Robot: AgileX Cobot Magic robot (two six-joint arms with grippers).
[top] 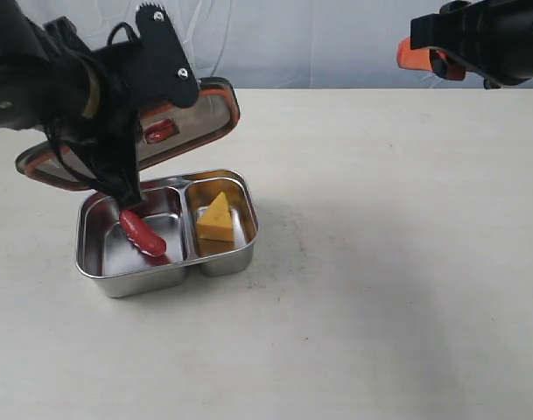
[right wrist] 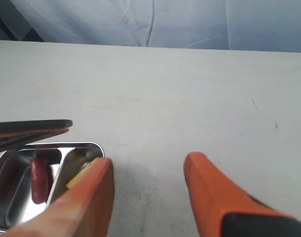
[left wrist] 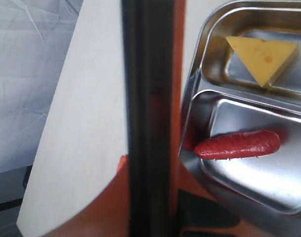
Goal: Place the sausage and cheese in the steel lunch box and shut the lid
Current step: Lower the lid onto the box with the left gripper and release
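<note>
Lying in the larger compartment of the steel lunch box (top: 152, 283), the sausage (top: 142, 233) has the cheese (top: 216, 218) at its 3 o'clock in the smaller one, so closing is the current step. The left hand (top: 124, 185) grips the lid (top: 196, 122) by its edge, tilted above the box's 11 o'clock side; next it likely needs levelling, centring and pressing down. The right hand (right wrist: 148, 163) hangs open, empty, at 2 o'clock.

My left arm (top: 38, 83) hides part of the lid (top: 203, 118), blurred up close; my right fingers (right wrist: 86, 202) cover most of the cheese (right wrist: 80, 177).
</note>
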